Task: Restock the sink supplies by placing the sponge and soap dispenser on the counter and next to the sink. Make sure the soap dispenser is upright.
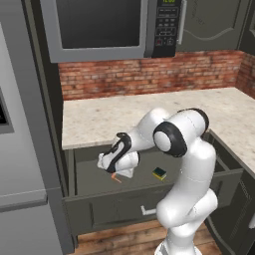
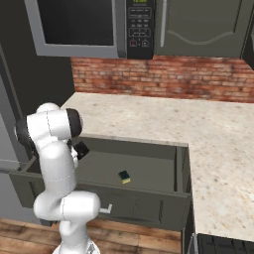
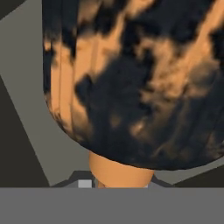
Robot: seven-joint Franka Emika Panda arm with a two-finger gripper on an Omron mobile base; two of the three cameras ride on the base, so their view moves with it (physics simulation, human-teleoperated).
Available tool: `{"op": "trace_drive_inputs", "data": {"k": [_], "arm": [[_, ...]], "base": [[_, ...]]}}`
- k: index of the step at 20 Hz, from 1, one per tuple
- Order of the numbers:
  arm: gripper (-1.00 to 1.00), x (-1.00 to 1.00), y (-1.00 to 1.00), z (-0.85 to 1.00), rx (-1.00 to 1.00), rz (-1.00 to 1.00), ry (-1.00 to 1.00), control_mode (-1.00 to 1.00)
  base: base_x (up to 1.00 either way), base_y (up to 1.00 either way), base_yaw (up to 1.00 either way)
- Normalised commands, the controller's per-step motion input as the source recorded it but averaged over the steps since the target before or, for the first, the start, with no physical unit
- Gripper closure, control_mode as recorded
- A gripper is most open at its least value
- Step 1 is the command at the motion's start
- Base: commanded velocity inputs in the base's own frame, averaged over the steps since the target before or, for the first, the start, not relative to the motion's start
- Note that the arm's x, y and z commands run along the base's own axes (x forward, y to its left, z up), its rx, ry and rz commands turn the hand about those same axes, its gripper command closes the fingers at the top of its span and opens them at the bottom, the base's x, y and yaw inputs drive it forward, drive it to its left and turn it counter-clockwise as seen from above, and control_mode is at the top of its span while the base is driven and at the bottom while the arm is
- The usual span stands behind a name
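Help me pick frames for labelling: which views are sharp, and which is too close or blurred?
Left base view: evenly lit, crisp; sponge clear in the open drawer.
Right base view: equally crisp, soft shadow inside the drawer.
Hand view: soap dispenser so close that its black-and-orange surface smears into blotches.

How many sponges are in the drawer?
1. The sponge lies on the floor of the open drawer, toward its right side, apart from the gripper. The arm blocks part of the drawer, so another could be hidden.
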Motion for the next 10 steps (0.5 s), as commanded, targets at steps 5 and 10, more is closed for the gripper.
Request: {"op": "trace_drive_inputs", "data": {"k": [5, 10], "arm": [[1.0, -0.13, 0.0, 0.68, 0.0, -0.2, 0.0, -1.0], [1.0, -0.05, 0.0, 1.0, 0.0, -0.24, 0.0, -1.0]], "base": [[0.0, 0.0, 0.0], [0.0, 0.0, 0.0]]}}
